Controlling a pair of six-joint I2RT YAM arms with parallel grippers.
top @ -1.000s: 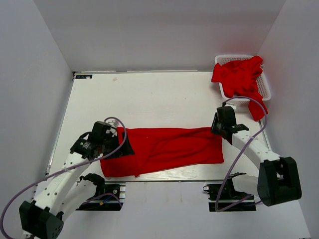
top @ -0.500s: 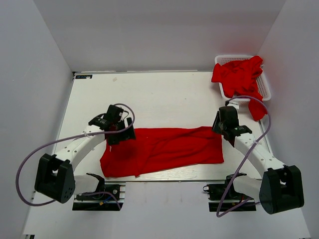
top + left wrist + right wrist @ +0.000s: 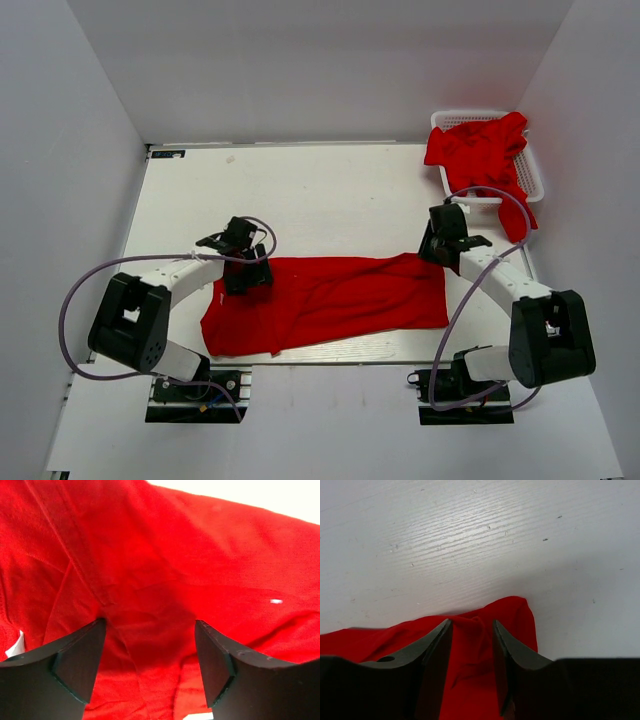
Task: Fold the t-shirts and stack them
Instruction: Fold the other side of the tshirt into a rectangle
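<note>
One red t-shirt (image 3: 340, 295) lies flat as a long strip near the front of the white table (image 3: 320, 190). My left gripper (image 3: 247, 278) is open wide at the shirt's far left corner. In the left wrist view the cloth (image 3: 200, 555) fills the frame under the jaws (image 3: 150, 624). My right gripper (image 3: 432, 252) sits at the shirt's far right corner. In the right wrist view its jaws (image 3: 471, 625) stand narrowly apart astride a raised ridge of cloth (image 3: 522, 620). More red t-shirts (image 3: 480, 150) are heaped in the basket.
The white lattice basket (image 3: 535, 175) stands at the back right corner, and one shirt hangs over its near rim. White walls close in the table on the left, back and right. The arm bases sit at the near edge.
My left arm has swung from the shirt's near left part up to its far left corner. My right gripper has edged slightly away along the far right corner. The shirt lies as before.
</note>
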